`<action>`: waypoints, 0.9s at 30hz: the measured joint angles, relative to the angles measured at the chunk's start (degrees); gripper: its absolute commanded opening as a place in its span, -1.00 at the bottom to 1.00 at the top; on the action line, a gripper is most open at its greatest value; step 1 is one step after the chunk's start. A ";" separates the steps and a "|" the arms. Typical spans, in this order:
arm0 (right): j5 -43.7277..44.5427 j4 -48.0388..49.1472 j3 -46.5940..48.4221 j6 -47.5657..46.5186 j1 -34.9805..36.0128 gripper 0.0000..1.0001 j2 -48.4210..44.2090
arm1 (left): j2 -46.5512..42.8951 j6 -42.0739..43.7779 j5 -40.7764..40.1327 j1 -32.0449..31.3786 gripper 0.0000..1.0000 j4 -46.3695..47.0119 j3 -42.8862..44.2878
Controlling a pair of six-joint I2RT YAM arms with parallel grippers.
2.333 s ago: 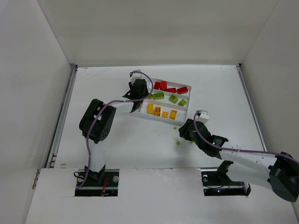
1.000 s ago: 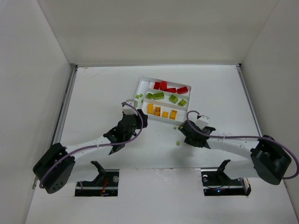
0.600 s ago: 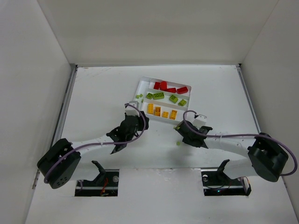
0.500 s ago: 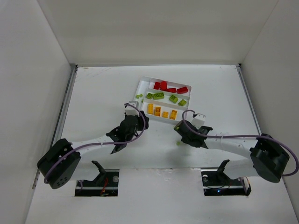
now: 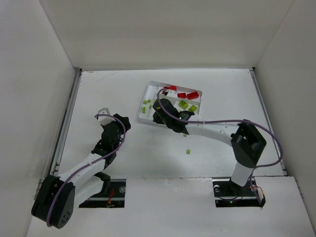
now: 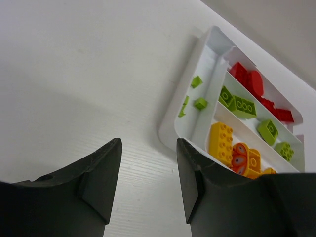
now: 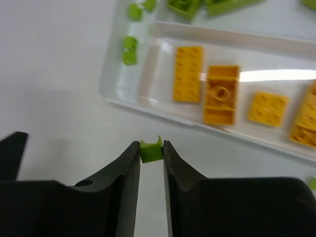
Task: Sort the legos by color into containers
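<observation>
table (image 5: 113,94): white, flat, faint thin lines up close | back wall (image 5: 163,34): white, plain | left wall (image 5: 29,98): white, leans out | right wall (image 5: 291,74): white, leans out | left rail (image 5: 66,123): thin gray strip by the table's left edge | right rail (image 5: 261,108): thin gray strip by the right edge | front board (image 5: 168,207): white, lies across the near edge

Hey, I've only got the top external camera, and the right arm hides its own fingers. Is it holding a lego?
Observer: Yes. The right wrist view shows the right gripper shut on one small lime green lego.
Operator: Where is it against the tray?
Observer: From that camera it shows just short of the white tray's near wall, by the yellow-orange bricks.
Operator: And the left gripper?
Observer: The left gripper is open, with nothing between its jaws.
</observation>
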 measured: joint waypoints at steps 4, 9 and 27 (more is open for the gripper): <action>-3.06 3.98 10.95 -3.26 -0.44 -0.51 10.64 | -0.59 -2.25 0.42 2.91 -0.09 -1.18 -0.94; -4.76 5.14 21.16 -6.21 -1.90 -0.48 21.20 | -0.44 -3.28 0.94 2.89 -0.09 -1.31 -0.94; -4.83 5.11 25.55 -8.79 -5.20 -0.37 25.53 | 1.88 -3.65 1.95 1.49 -0.09 -1.29 -0.94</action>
